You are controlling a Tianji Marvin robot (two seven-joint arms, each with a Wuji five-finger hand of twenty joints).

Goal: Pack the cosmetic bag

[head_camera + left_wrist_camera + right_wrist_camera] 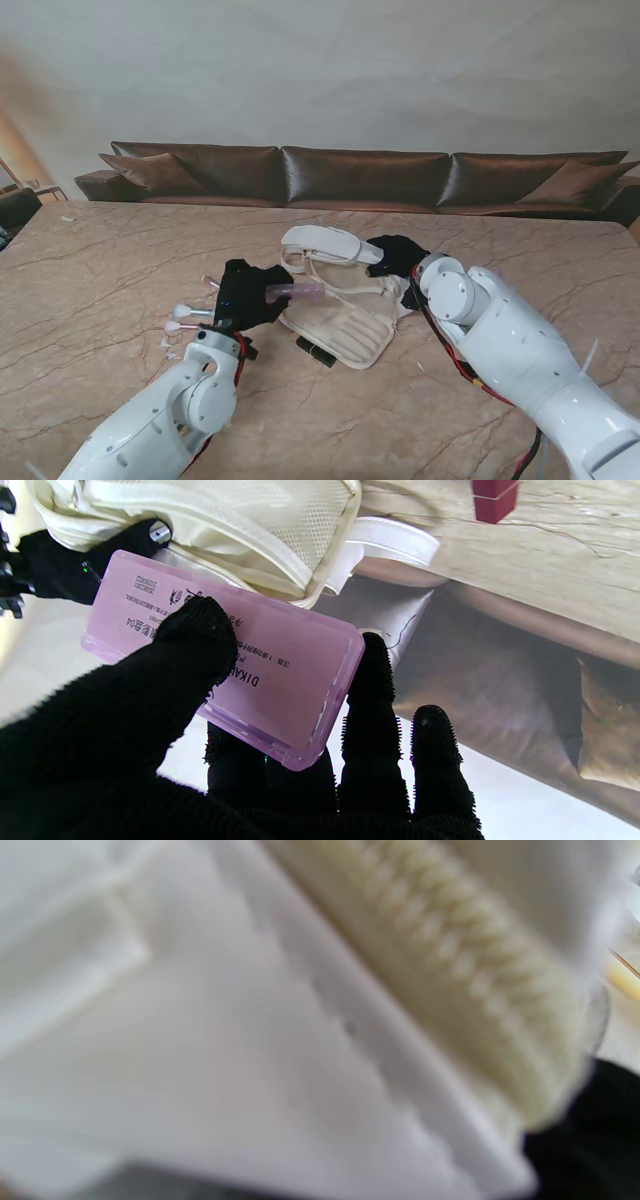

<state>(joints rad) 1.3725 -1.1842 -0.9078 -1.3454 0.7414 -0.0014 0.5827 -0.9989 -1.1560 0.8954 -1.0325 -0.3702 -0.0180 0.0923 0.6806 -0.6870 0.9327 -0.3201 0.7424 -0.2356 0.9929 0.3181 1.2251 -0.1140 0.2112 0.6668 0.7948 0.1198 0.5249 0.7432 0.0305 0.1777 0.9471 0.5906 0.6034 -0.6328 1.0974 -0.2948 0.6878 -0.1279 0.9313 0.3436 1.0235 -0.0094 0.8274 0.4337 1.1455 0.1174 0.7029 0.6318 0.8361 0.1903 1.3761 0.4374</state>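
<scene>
The left hand (250, 292) pinches a pink compact case (230, 655) at the open cosmetics bag (340, 325) mouth; the right hand (398, 256) seems clamped on its rim. Next: slide it inside.

On the pink case (280, 665) I read "DIKAL…", cut off by a finger; its smaller print stays illegible to me.

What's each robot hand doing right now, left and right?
Left robot hand: shut on the pink case, thumb on top, fingers underneath.
Right robot hand: at the cosmetics bag; grip cannot be told, wrist view blurred.
</scene>
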